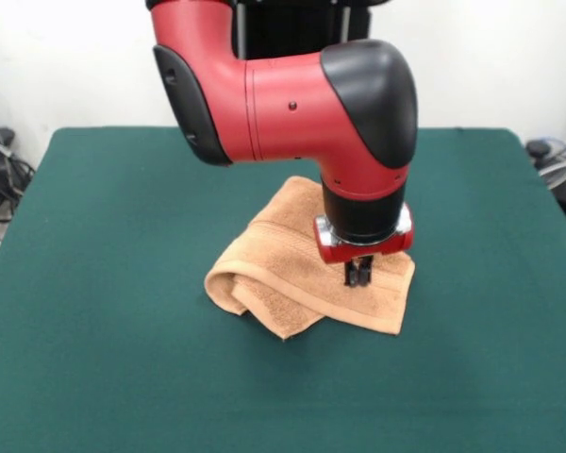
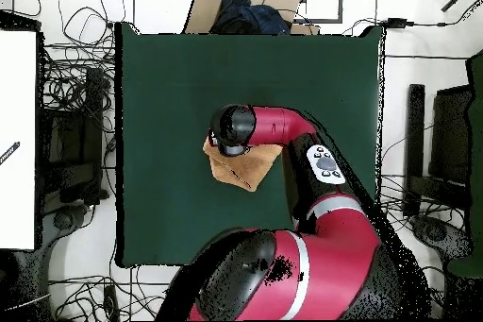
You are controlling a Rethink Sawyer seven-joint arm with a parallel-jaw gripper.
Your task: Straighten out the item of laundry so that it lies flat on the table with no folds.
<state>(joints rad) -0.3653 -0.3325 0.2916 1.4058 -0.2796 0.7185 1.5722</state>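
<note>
White walls and trailing cables surround the large rectangular table covered in dark green felt-like cloth [image 1: 104,283], which carries a single task item near its middle. That item, a small peach-orange terry-cloth towel [image 1: 292,274], lies bunched rather than flat: in the front view its camera-side left portion is folded over on itself, forming a rounded double layer with a loose corner pointing toward the camera, while the right portion lies closer to the cloth. A woven border band runs across the upper layer. The red and black robot arm [image 1: 283,94] reaches down from the far side and stands vertically over the towel's right portion, presumably to take hold of a layer there and draw the fold out. Its black gripper [image 1: 357,274] sits at or just above the fabric surface; the fingers appear as a narrow dark pair close together, but whether they pinch any cloth or merely rest against it cannot be told from either view. Seen from overhead, the wrist covers only the upper part of the towel, leaving most of it visible. Judged from the present lie, the straightening is not yet done, since the folded flap needs lifting and spreading outward.
</note>
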